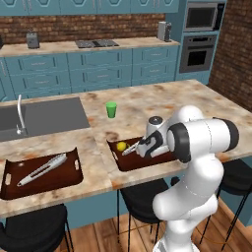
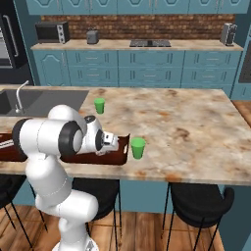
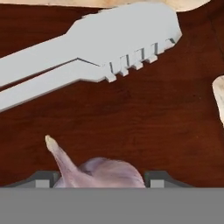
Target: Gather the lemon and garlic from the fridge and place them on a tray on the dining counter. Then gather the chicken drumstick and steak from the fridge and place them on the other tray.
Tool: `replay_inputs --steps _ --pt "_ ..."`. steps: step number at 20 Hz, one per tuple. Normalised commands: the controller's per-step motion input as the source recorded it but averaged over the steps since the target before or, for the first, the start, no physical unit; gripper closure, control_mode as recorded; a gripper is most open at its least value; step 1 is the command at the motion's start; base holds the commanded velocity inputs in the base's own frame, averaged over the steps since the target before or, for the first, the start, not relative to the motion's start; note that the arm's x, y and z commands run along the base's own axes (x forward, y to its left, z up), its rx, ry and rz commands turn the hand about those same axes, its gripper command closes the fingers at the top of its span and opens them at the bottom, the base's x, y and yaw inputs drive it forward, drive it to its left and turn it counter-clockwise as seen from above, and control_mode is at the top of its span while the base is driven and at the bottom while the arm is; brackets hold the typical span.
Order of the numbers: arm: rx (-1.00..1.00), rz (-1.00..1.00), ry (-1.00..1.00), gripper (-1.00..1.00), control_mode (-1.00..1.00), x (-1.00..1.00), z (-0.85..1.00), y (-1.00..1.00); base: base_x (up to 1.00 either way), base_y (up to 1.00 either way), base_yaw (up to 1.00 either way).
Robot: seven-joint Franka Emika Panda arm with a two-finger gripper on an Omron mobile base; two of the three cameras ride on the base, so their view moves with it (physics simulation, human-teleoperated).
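Note:
The garlic [image 3: 105, 171], a pale pinkish bulb with a pointed tip, sits between my two fingertips, and my gripper [image 3: 100, 178] is shut on it. It hangs low over the dark brown tray [image 1: 129, 163] at the near edge of the dining counter [image 1: 152, 101]. On that same tray the lemon [image 1: 121, 146] lies near the far left corner, with grey tongs [image 3: 87, 48] beside it. In the left base view my gripper [image 1: 138, 147] reaches over the tray from the right. Whether the garlic touches the tray floor I cannot tell.
A second brown tray [image 1: 64, 178] with grey tongs [image 1: 42, 169] lies to the left. Behind it are the inset sink [image 1: 49, 117] and its tap. A green cup [image 1: 111, 110] stands behind my tray, another green cup [image 2: 138, 148] to its right. Black stools stand below the counter edge.

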Motion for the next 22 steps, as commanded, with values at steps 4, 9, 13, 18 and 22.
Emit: replay_inputs --steps 4,9,13,18,22 --pt "0.00 0.00 0.00 -1.00 -1.00 -0.03 0.06 0.00 0.00 0.00 0.00" --pt "0.00 0.00 0.00 -1.00 -1.00 -0.17 0.26 0.00 0.00 0.00 0.00" --pt "0.00 0.00 -0.05 -1.00 -1.00 -0.45 0.37 0.00 0.00 0.00 0.00" --pt "0.00 0.00 -0.09 -1.00 -1.00 -0.64 0.42 0.01 0.00 0.00 0.00" --pt "0.00 0.00 -0.15 -1.00 -1.00 -0.86 0.37 0.18 0.00 0.00 0.00"
